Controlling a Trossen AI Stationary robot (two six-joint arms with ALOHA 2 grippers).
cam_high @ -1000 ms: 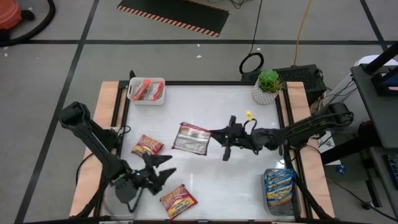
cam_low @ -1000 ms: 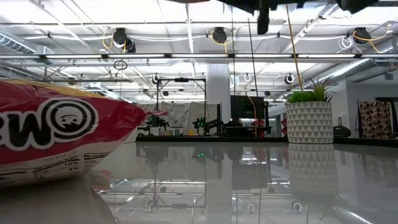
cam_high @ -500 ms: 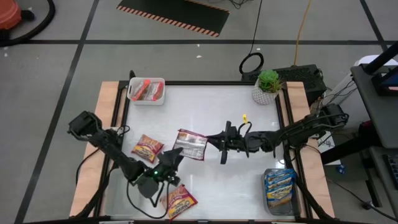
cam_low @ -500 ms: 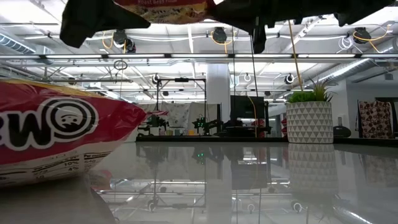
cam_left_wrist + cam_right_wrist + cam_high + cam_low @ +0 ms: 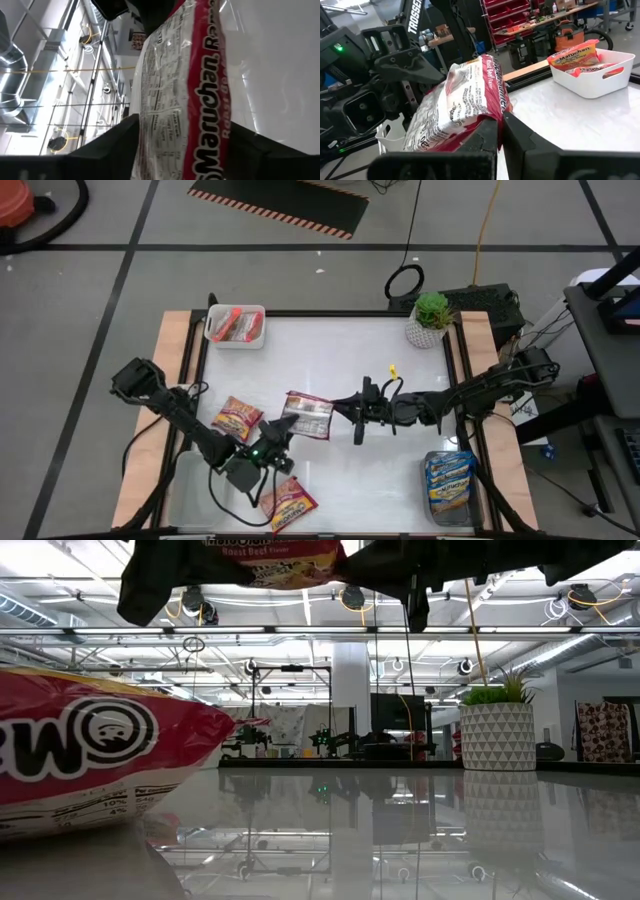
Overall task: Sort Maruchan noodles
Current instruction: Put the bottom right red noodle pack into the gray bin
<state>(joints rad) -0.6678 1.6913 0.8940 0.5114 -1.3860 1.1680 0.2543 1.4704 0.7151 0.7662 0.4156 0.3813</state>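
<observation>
You are in the middle of a hand-over of one dark red packet. It hangs in the air above the middle of the bench, well clear of the white bin at the far left corner, which already holds orange-red packets. The right gripper has its jaws pinched shut on the packet's edge, as the right wrist view shows plainly. The left gripper has come up from the near left side, and its jaws stand partly open on either side of the same packet, which fills the left wrist view between them; they are not yet clamped on it.

Other packets lie on the bench relative to that white bin: an orange-red packet straight toward the near edge from it, and another orange-red packet farther on, by the near edge. A stack of blue packets sits in a clear bin at the opposite, near right corner, and a potted plant stands at the far right corner.

Your next move, as I judge it, is to bring the left jaws fully shut on the packet, confirm the hold, and only then release the right jaws. Letting go early would likely drop the packet onto the bench.
</observation>
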